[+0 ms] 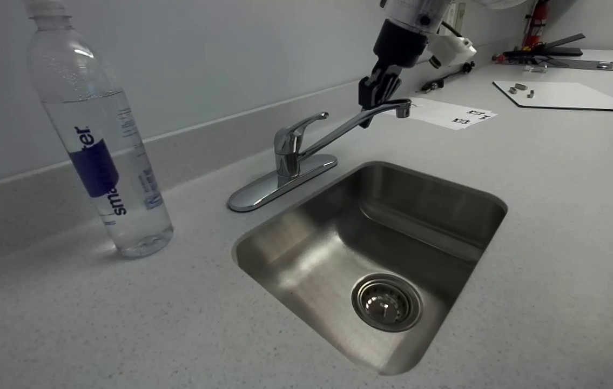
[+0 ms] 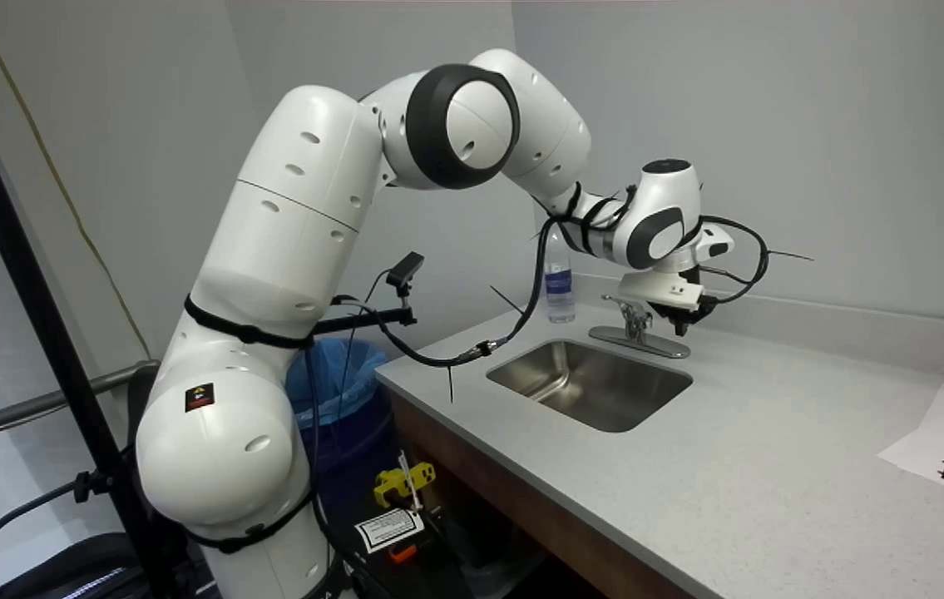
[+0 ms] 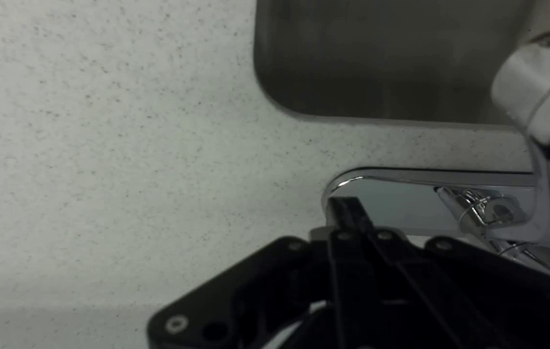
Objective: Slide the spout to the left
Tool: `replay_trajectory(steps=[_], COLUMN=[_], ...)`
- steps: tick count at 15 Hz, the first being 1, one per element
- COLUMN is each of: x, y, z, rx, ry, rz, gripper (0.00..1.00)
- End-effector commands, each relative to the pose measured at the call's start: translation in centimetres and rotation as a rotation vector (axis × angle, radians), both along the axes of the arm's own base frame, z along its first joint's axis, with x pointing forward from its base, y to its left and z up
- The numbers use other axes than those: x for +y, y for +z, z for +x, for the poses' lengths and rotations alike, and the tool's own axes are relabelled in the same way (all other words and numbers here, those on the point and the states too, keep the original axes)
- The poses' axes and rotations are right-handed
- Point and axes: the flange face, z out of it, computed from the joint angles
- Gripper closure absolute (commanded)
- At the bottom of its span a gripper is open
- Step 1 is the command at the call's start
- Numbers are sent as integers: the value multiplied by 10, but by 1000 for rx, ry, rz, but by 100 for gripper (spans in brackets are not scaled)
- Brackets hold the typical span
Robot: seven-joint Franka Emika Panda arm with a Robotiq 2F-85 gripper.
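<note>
The spout (image 1: 338,132) is a thin, arched chrome tube. It rises from the faucet's base beside the flat lever handle (image 1: 306,123) and reaches out from the wall toward a corner of the sink. In the wrist view its downturned tip (image 3: 529,92) is at the right edge. My gripper (image 1: 365,123) points down on the wall side of the spout, near its outer end, with its fingertips just below the tube. I cannot tell if they touch it. In the wrist view the black fingers (image 3: 345,199) are together with nothing between them. In an exterior view the spout shows foreshortened, left of my gripper (image 2: 679,326).
A steel sink (image 1: 306,265) is set into the counter in front of the faucet. A tall water bottle (image 1: 133,189) stands past the faucet's base; it also shows in an exterior view (image 2: 559,291). The wall and backsplash (image 1: 220,127) are close behind. Marker papers (image 1: 436,112) lie on the counter.
</note>
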Motion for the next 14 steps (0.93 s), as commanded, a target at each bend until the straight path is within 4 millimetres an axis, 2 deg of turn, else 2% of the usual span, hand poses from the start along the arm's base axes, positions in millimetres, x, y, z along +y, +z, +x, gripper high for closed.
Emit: replay_trajectory(steps=[1,4,5,7,14], x=[13,25,21,25,31], y=[0,2,13,21,54], z=[7,-2,7,6,-17], rx=[-19,11,20,38,198], ry=[5,16,20,29,32], rz=[2,10,13,19,35], gripper=[100,100,100,100,100])
